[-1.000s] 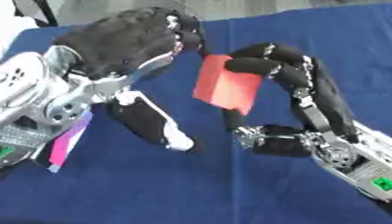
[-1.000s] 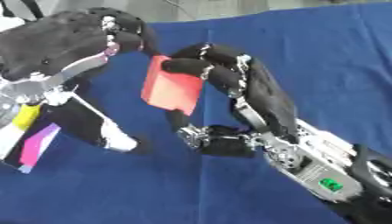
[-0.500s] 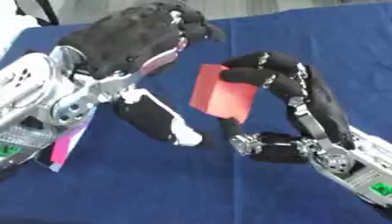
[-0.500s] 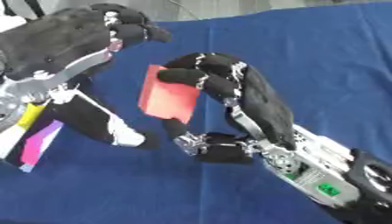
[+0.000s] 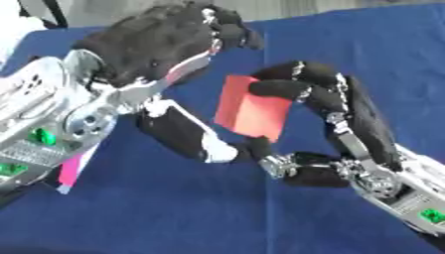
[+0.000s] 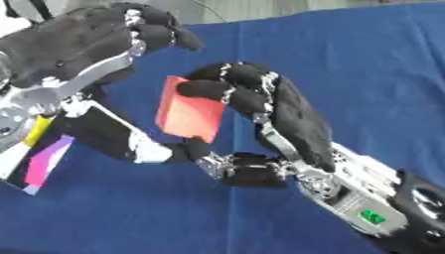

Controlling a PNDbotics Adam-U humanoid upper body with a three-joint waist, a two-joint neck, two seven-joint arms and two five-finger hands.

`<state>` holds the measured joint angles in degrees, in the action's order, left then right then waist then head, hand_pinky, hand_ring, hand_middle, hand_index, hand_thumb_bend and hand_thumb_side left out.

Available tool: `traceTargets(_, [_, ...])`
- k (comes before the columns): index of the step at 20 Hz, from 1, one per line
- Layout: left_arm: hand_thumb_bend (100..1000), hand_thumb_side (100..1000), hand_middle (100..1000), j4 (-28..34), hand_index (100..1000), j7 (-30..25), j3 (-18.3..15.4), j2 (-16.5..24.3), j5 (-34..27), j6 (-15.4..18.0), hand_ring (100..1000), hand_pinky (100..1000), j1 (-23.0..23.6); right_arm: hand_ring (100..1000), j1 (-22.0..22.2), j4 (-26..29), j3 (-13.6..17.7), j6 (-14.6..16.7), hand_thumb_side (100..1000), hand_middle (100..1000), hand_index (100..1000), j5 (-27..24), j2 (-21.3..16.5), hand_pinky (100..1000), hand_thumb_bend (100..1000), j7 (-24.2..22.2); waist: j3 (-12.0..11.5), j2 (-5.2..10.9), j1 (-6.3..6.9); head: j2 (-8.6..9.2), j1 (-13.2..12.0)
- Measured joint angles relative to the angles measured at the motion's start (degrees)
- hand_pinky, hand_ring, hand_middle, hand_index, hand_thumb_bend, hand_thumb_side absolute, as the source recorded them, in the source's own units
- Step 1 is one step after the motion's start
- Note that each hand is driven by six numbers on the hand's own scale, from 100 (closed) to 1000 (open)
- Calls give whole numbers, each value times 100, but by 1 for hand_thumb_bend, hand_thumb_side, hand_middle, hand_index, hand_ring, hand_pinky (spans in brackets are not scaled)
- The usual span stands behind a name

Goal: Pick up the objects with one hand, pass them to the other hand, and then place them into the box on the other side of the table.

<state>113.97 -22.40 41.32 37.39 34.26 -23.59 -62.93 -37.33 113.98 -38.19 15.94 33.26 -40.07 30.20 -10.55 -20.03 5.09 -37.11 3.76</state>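
The bench (image 5: 365, 54), covered in blue cloth, is filling both views, and the two arms are meeting above its middle. The left robot hand (image 5: 165, 47) is now hanging higher and nearer the red block than a second ago, its black back turned to the camera and its fingers (image 5: 228, 31) curling downward with nothing inside them, while its thumb (image 6: 130, 141) is stretching down and to the right until its pale tip is almost meeting the right thumb. The right robot hand (image 6: 248, 92) is reaching in from the lower right with its fingers bent over the top right corner of the red block (image 5: 252, 111) and its thumb (image 6: 248, 171) lying lower, under the block; a second ago this hand was sitting in about the same place, and it has since been holding the block still. The red block is staying up in the air, well above the cloth, tilted so that its flat face is turned toward the camera, and it is sitting between the two hands: clamped at its upper right edge by the right fingers, with the left palm just above and to its left but not touching it. At the lower left, flat pink, purple and yellow pieces (image 6: 43, 158) are showing beside the silver left forearm.
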Motion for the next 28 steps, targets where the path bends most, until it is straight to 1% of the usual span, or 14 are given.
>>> traceTargets(4, [505, 401, 732, 13, 826, 96, 23, -1, -112, -16, 877, 943, 0, 445, 2, -16, 2, -12, 100, 414, 666, 0, 0, 607, 100, -16, 0, -6, -10, 0, 22])
traceTargets(5, [474, 370, 726, 15, 816, 118, 37, -1, -143, -25, 874, 940, 0, 445, 2, -18, 4, -12, 100, 414, 666, 0, 0, 606, 100, -16, 0, -6, -10, 0, 26])
traceTargets(7, [381, 289, 707, 26, 790, 175, 41, -5, -202, -56, 863, 931, 1, 445, 1, -21, 0, -11, 100, 414, 666, 0, 2, 606, 100, -17, 0, -6, -10, 0, 35])
traceTargets(8, [356, 268, 703, 30, 786, 199, 43, -10, -233, -74, 861, 929, 1, 445, 1, -21, 0, -12, 100, 414, 666, -1, 4, 606, 100, -17, 0, -6, -10, 0, 36])
traceTargets(9, [305, 219, 697, 34, 782, 227, 52, -15, -267, -88, 858, 926, 1, 445, -1, -21, 1, -12, 100, 414, 666, -1, 6, 606, 100, -18, 0, -6, -11, 0, 37])
traceTargets(11, [262, 154, 693, 61, 777, 288, 83, -44, -332, -112, 856, 923, 2, 445, -1, -21, 5, -13, 100, 414, 666, -1, 15, 606, 100, -18, 0, -6, -11, 0, 37])
traceTargets(14, [216, 100, 685, 65, 765, 352, 108, -54, -386, -149, 853, 921, 5, 447, 2, -22, 20, -9, 100, 415, 666, 0, 17, 607, 100, -13, 3, -6, -11, 0, 37])
traceTargets(16, [179, 100, 679, 67, 754, 381, 111, -58, -413, -167, 849, 917, 5, 446, 2, -22, 20, -4, 100, 414, 666, 3, 18, 606, 100, -8, 7, -6, -11, 0, 37])
traceTargets(19, [158, 100, 670, 67, 740, 407, 112, -58, -448, -191, 845, 910, 5, 444, 9, -22, 17, -9, 100, 413, 666, 24, 20, 604, 100, -13, 6, -6, -13, 0, 37])
traceTargets(28, [234, 126, 665, 70, 746, 577, 145, -57, -429, -333, 838, 901, 47, 445, 61, -22, 17, -75, 100, 413, 666, 85, 52, 603, 100, 40, -7, -6, -22, 0, 37])
